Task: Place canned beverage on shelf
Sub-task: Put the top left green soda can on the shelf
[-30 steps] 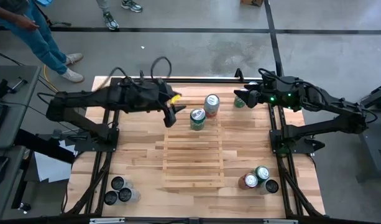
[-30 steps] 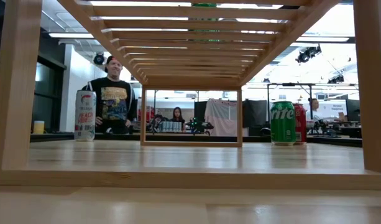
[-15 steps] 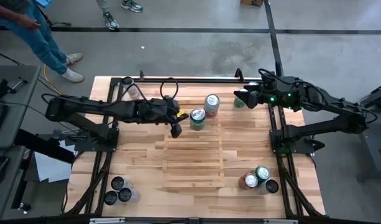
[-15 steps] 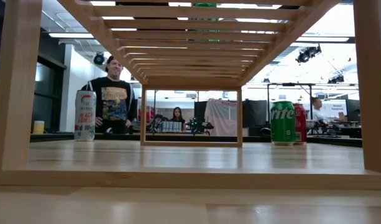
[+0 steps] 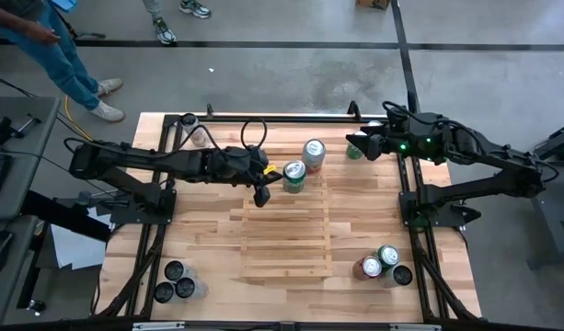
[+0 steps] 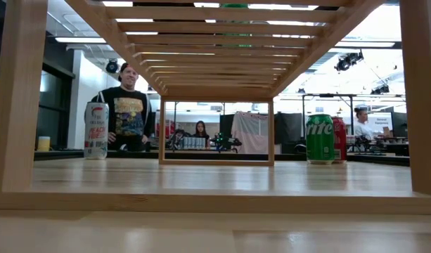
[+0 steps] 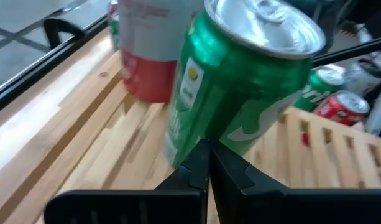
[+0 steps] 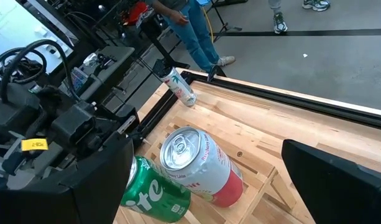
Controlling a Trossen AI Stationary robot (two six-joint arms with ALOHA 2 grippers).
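Beside the far end of the shelf [image 5: 286, 228], my left gripper [image 5: 261, 196] has its jaws pressed together, holding nothing; through its wrist camera the two closed fingers [image 7: 206, 174] meet just short of the green can [image 7: 240, 93], which looks tilted from there. From above, that green can [image 5: 293, 175] stands on top of the shelf at its far end, close to the gripper but not held. Right behind it, also on the shelf, I see the red-and-white can [image 5: 313, 154], near enough to crowd any approach from that side.

My right gripper [image 5: 358, 146] waits past the shelf's far right corner, jaws wide apart and empty, looking toward those same two cans.

Off the shelf's near right corner three cans [image 5: 383, 263] stand bunched together; off its near left corner sits a cluster of dark-topped cans [image 5: 178, 282]. One more can [image 5: 195, 131] stands upright well beyond the shelf's far left corner, by the table [image 5: 208, 230] edge. From table height, a person [image 6: 129, 109] stands beyond the table.
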